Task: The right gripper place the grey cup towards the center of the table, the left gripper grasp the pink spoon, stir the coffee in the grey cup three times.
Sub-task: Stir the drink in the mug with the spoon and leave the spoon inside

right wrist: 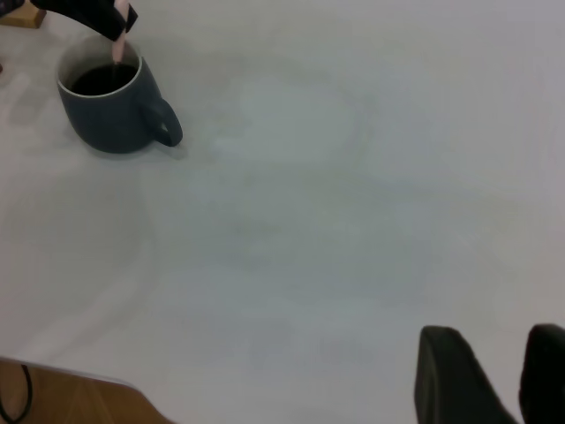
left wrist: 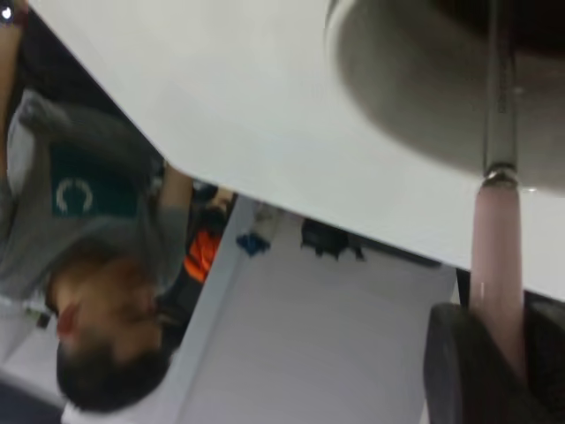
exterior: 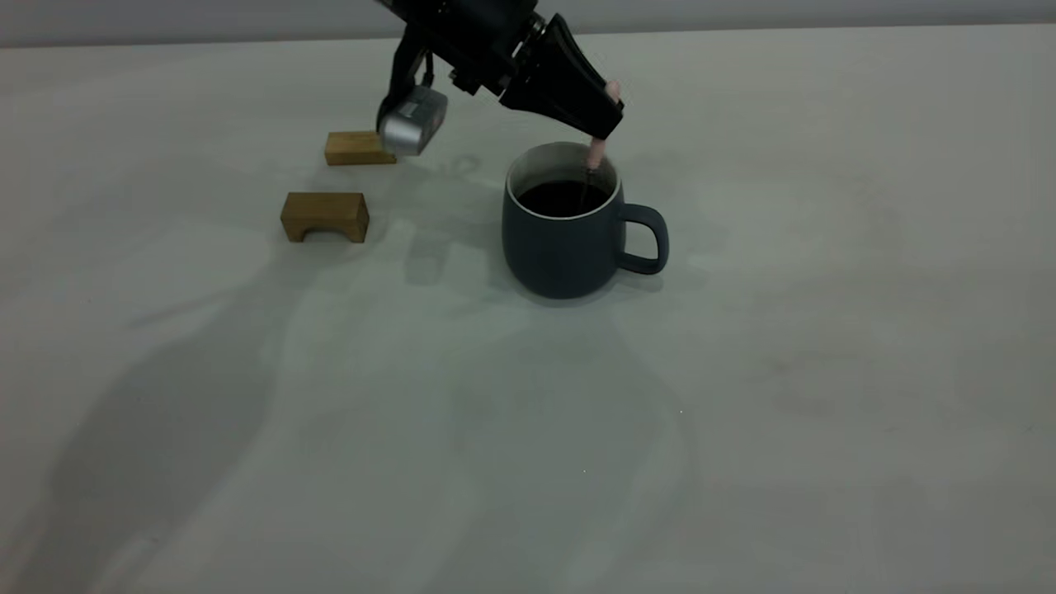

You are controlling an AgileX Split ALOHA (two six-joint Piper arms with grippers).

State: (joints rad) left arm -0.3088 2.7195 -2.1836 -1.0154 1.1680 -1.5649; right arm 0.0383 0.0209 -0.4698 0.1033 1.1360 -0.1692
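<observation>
Two wooden blocks (exterior: 326, 216) lie at left, the far one partly hidden. The left end effector (exterior: 606, 115) grips the pink spoon (exterior: 596, 153), its bowl lost in the coffee (exterior: 561, 198) inside the grey cup (exterior: 561, 247) mid-worktop (exterior: 742, 371). The right end effector (right wrist: 494, 375), cropped, shows fingers parted.

spoon (exterior: 595, 153) in cup (exterior: 561, 247); blocks (exterior: 325, 216) left

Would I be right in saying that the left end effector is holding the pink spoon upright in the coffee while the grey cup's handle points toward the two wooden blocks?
Not quite. In the exterior view the grey cup has its handle on the side away from the wooden blocks. The rest holds: the left end effector grips the pink spoon upright, its tip dipped in the coffee.
</observation>
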